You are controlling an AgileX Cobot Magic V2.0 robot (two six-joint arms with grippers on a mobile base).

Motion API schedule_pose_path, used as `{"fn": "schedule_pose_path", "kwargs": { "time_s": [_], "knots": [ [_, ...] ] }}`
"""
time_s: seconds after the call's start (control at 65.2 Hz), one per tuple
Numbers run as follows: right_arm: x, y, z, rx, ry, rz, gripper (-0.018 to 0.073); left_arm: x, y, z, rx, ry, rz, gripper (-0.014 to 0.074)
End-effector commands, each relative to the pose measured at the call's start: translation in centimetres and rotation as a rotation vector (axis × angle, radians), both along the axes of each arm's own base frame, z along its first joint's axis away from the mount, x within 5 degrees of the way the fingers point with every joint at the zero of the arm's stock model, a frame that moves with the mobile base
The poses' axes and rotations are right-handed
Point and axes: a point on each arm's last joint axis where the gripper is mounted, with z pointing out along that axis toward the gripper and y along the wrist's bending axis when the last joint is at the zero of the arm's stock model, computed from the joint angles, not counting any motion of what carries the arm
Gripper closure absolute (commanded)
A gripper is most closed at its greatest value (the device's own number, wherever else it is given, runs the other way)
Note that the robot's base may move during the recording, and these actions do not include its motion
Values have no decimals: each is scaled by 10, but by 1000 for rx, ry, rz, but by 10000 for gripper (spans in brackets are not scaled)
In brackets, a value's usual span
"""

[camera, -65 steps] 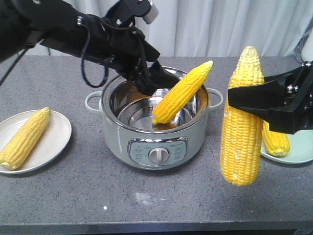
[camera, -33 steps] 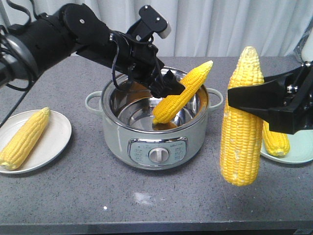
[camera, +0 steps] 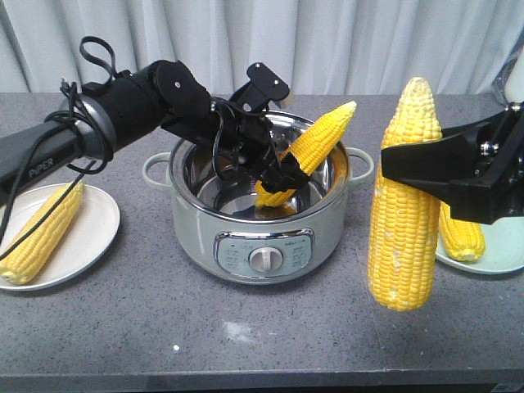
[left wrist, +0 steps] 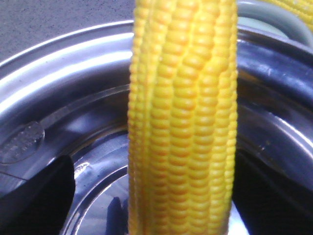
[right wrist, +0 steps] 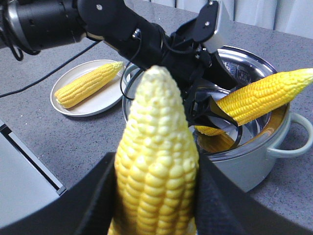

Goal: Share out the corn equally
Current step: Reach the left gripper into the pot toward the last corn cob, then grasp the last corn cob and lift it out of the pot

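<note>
Ana: Half a second back the left gripper hung beside the middle of the leaning cob. It has since dropped into the pot and sits lower on that cob. Nothing else has shifted.

Ben: Start nearest. What's up front?

Ana: The right gripper, clenched on the upright cob. Its fingers press both flanks around mid-height. The pale tip points up and the blunt end hangs clear above the table.

Ben: And behind that?

Ana: The pot, standing on the grey table with its dial facing us. The leaning cob stands on its blunt end inside, tip poking out over the far-right rim.

Ben: Is the left gripper holding it?

Ana: Not clamped. In the wrist view the cob runs straight down the middle. The one finger I can make out stands off from it, with bare steel between. So it's spread, straddling the cob's lower half and not touching on that side.

Ben: The plates?

Ana: One on either side of the pot. The left plate carries a third cob, lying diagonally. The right plate, partly hidden by the right arm, carries a fourth cob.

Ben: Farthest back?

Ana: A pale pleated curtain.
</note>
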Motion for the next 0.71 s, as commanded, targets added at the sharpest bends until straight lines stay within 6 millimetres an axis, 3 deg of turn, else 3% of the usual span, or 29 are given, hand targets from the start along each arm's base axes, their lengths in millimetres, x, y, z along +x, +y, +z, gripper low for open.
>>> {"fn": "schedule_pose_path", "kwargs": {
  "time_s": [0.0,0.368,0.537,0.69],
  "knots": [
    [-2,-1,15,52,-70,-21,365,-4,-1,39,-96,-87,32,12],
    [-2,-1,15,52,-70,-21,365,-6,-1,38,-87,-73,19,269],
    [-2,-1,15,52,-70,-21,365,-8,-1,40,-83,-62,6,291],
    [-2,-1,15,52,-70,-21,365,-16,3,59,-98,-94,2,291]
  ]
}}
